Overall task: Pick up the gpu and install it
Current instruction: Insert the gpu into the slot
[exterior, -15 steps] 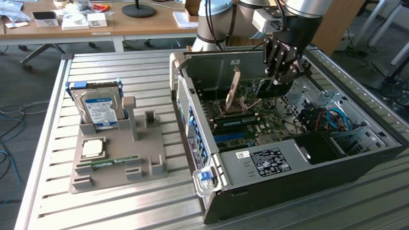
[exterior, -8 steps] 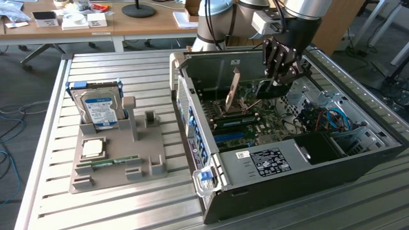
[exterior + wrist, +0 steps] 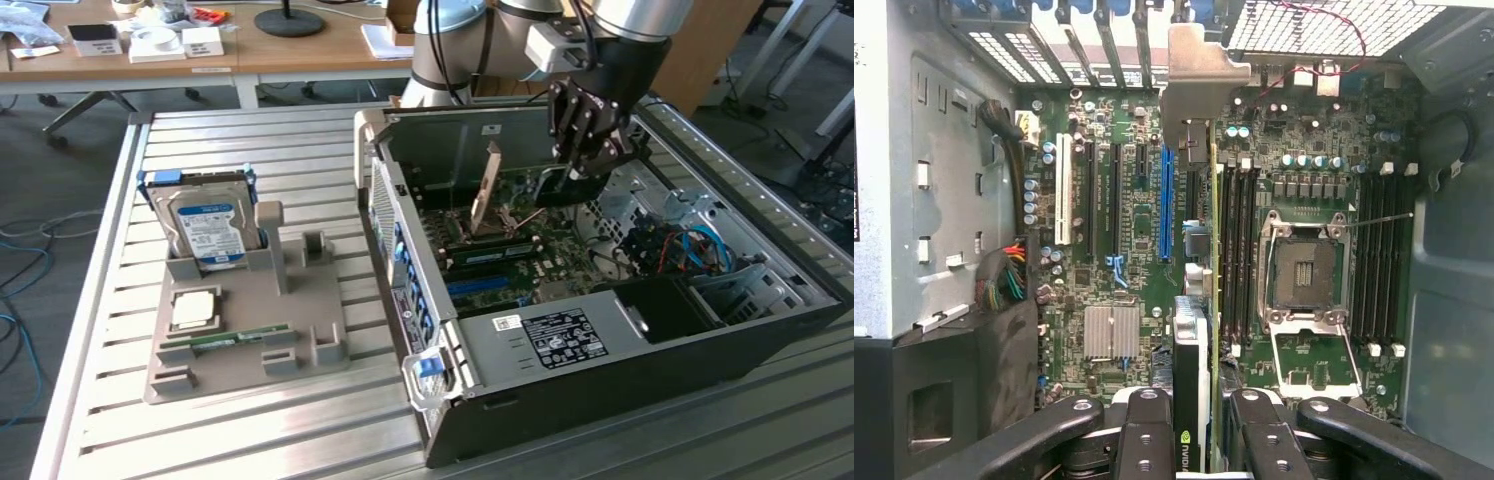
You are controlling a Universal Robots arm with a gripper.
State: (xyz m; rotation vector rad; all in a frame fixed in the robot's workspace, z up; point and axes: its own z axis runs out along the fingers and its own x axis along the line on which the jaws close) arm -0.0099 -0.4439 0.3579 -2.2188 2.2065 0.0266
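My gripper [image 3: 589, 160] reaches down into the open computer case [image 3: 400, 215] and is shut on the gpu [image 3: 537, 190]. In the wrist view the gpu [image 3: 1192, 345] stands on edge between my two fingers [image 3: 1147, 425], dark with a small green logo. Its pale metal bracket [image 3: 1199, 80] points toward the case's rear slot openings. The card hangs over the motherboard [image 3: 1114, 260], and its edge lines up between the long blue slot [image 3: 1166, 200] and the memory slots [image 3: 1239, 250]. I cannot tell whether it touches the board.
The empty processor socket [image 3: 1301, 270] and a small heatsink [image 3: 1112, 330] sit on the board. A power supply [image 3: 561, 335] fills the case's near end. On the exterior view's left a grey holder [image 3: 300, 330] carries a hard drive [image 3: 207, 225], a processor [image 3: 196, 308] and a memory stick [image 3: 240, 338].
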